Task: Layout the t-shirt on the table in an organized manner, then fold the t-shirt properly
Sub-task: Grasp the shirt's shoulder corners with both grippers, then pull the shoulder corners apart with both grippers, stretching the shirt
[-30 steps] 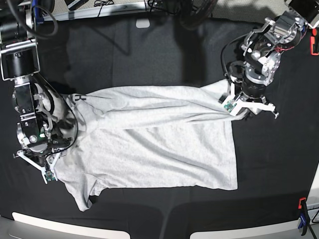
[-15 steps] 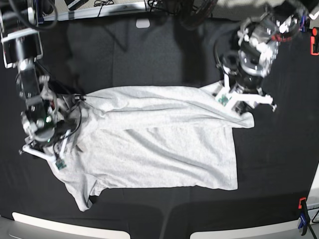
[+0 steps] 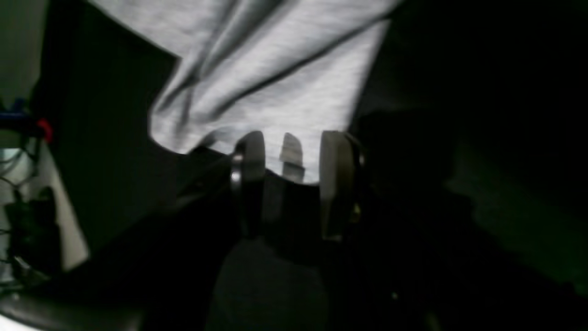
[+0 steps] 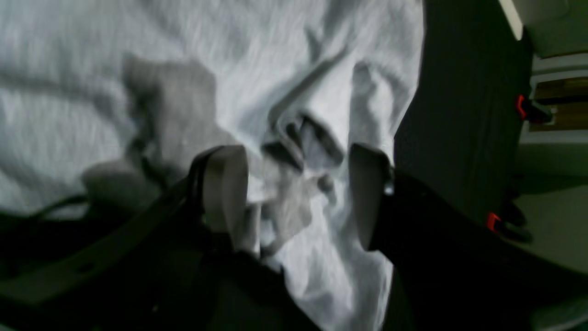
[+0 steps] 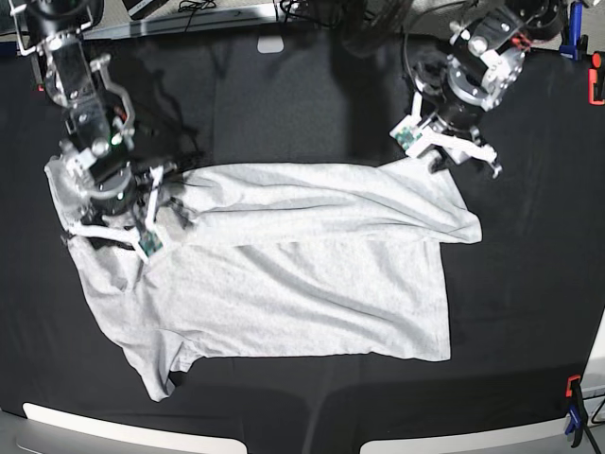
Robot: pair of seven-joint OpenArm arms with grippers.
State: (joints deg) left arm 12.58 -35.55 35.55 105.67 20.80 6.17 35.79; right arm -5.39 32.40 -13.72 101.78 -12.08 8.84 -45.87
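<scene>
The white t-shirt (image 5: pixel 302 274) lies spread on the black table (image 5: pixel 284 95), with long folds along its far side. The base view shows my right gripper (image 5: pixel 109 222) over the shirt's left end, near the sleeve. In the right wrist view the right gripper (image 4: pixel 296 151) is open, jaws wide, above crumpled cloth of the t-shirt (image 4: pixel 138 46). My left gripper (image 5: pixel 452 149) hangs at the shirt's far right edge. In the left wrist view the left gripper (image 3: pixel 294 138) is open, its tips at the hem of the t-shirt (image 3: pixel 275 69).
An orange clamp (image 5: pixel 596 80) sits at the table's right edge and a blue and orange clamp (image 5: pixel 572 407) at the front right corner. A small white patch (image 5: pixel 271 44) lies at the far edge. Pale boards (image 5: pixel 95 421) line the front edge.
Both arms have moved toward the far side of the table. The left gripper has left the shirt's right corner, which now lies flat. The right gripper went from the lower left sleeve up to the shoulder.
</scene>
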